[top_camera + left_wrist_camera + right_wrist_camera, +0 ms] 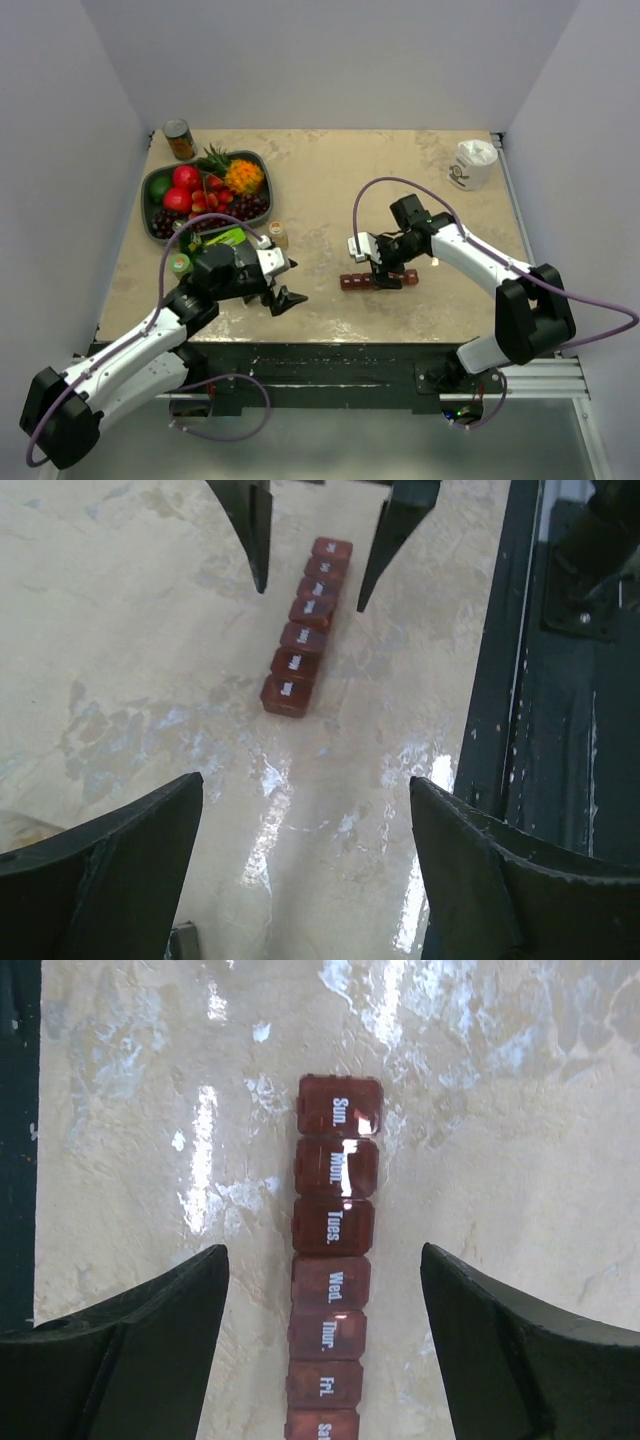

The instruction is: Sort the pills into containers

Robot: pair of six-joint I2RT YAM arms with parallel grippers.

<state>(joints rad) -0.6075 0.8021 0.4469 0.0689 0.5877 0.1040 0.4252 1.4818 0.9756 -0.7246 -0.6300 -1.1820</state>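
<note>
The containers are a dark red-brown strip (pixel 378 281) of day-labelled compartments lying near the table's front edge, all lids shut. It also shows in the right wrist view (pixel 333 1222) and the left wrist view (pixel 308 625). My right gripper (pixel 386 272) is open and hovers over the strip, one finger on each side; in its own view the gripper (pixel 324 1252) straddles the "Wed." compartment. The pills fill a small clear bottle (pixel 277 234) standing beside the fruit bowl. My left gripper (pixel 281 296) is open and empty, well above bare table (pixel 305 785), left of the strip.
A grey-green bowl (pixel 152 184) of fruit sits at the back left, with a metal can (pixel 179 139) behind it. A small green-lidded jar (pixel 180 265) stands by my left arm. A white cup (pixel 472 163) is at the back right. A black rail (pixel 520 680) runs along the table's front edge.
</note>
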